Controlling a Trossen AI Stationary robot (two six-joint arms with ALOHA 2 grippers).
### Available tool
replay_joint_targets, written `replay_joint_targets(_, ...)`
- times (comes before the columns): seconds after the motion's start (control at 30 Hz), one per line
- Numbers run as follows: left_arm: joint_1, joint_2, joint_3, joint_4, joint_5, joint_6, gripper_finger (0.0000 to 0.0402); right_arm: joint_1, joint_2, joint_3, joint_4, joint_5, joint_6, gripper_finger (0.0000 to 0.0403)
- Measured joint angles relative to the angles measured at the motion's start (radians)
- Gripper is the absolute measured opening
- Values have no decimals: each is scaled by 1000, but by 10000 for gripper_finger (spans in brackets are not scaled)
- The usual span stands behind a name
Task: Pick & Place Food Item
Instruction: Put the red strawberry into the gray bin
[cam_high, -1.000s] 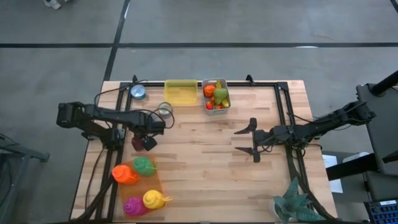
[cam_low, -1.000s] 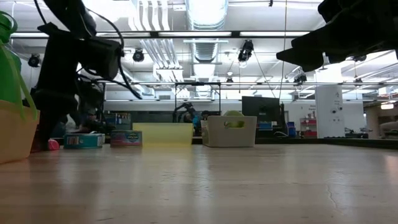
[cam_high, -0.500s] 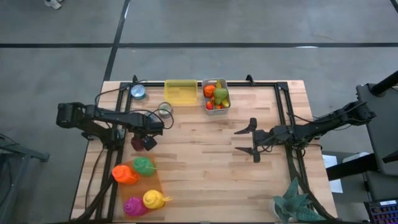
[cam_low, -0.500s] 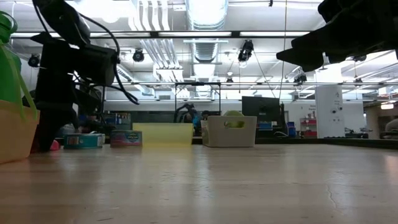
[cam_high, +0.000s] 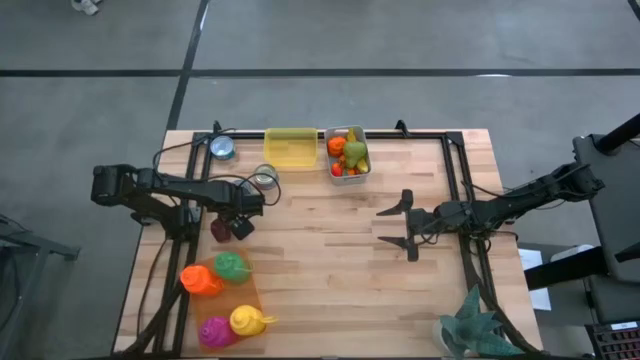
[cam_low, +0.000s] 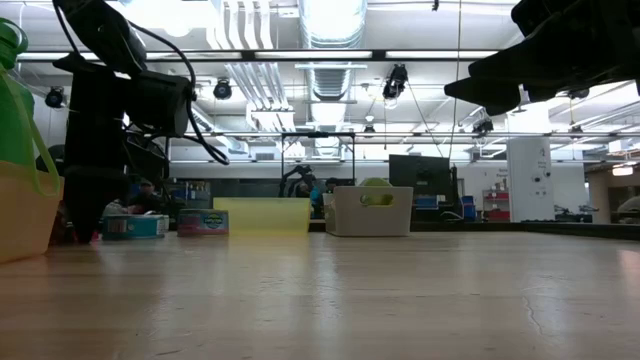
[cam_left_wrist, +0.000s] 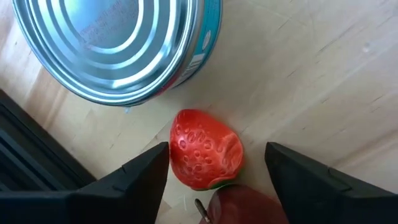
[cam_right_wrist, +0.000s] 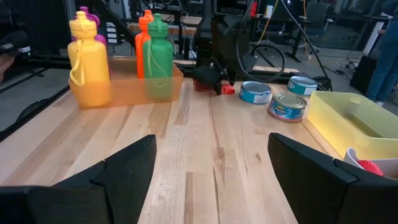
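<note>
Left end effector (cam_left_wrist: 214, 180) straddles strawberry (cam_left_wrist: 205, 157), tin can (cam_left_wrist: 118, 46) seemingly almost touching.

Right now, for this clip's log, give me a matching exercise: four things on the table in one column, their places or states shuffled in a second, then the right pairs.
Things:
1. red plastic strawberry
2. yellow rectangular plastic tray
3. green plastic bottle
4. right hand

Places or states:
A. in the orange bin with three other bottles
B. open above bare wood, mid-table
C. on the wood between the left hand's open fingers, beside a silver tin can
D. empty, at the far edge beside the grey fruit container

Pairs: 1-C, 2-D, 3-A, 4-B
</note>
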Motion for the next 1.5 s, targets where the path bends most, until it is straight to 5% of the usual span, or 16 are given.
replay_joint_targets(0.27,0,0,-1,-1,27,-15,225,0,0,0,0,0,0,306)
replay_joint_targets(1.5,0,0,7,-48,31,-53,168,0,0,0,0,0,0,306)
